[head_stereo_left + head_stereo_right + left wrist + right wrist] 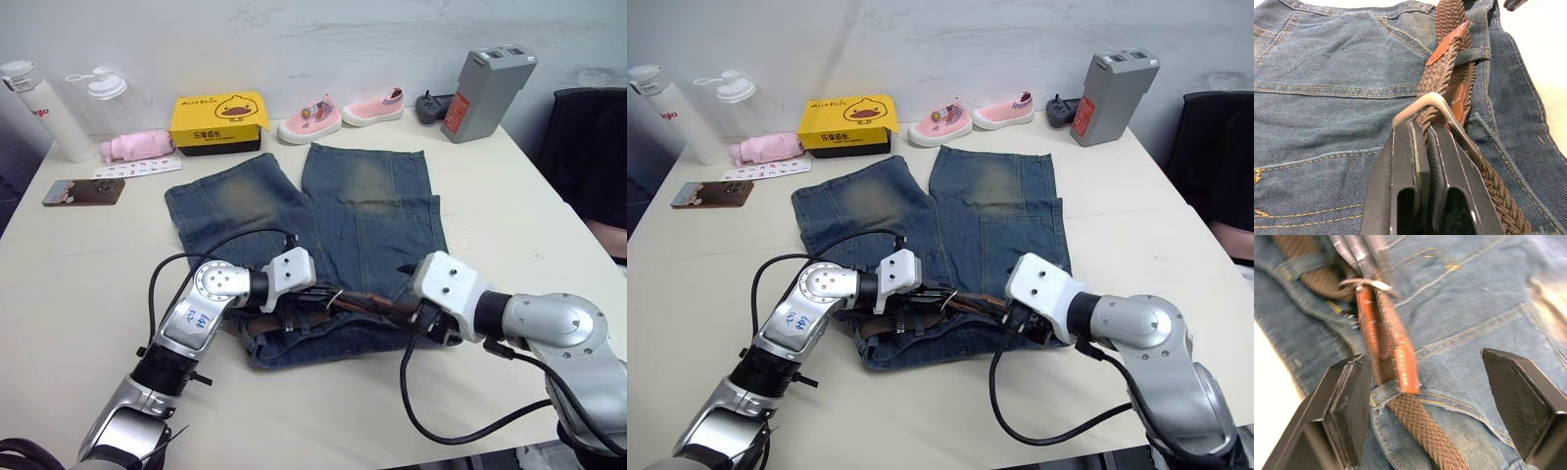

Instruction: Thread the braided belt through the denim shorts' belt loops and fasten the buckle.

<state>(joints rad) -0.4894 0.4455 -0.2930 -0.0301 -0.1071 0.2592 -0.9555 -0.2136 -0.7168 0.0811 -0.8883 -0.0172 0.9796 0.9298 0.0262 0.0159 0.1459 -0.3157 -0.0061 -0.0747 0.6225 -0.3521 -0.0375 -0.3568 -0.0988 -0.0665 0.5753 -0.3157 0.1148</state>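
Cream tabletop (78, 294) carries, at upper left of the head view, a capped white bottle (39, 108) and a shut yellow box (217, 121), contents unseen. Centre frame lie the denim shorts (333, 225). Left gripper (1422, 161) pinches the braided belt (1449, 73) at its buckle (1437, 105); the strap looks limp, so grip near metal. Right gripper (1444, 396) is spread wide.

Item one, we record the denim shorts (323, 211): blue, faded tan patches on both legs, spread flat on the table, waistband nearest us. Item two, the braided belt (1449, 63): brown woven strap with tan leather tip, lying along the waistband, passing under one of the belt loops (1471, 55). Item three, the buckle (1437, 105): silver frame, strap running through it.
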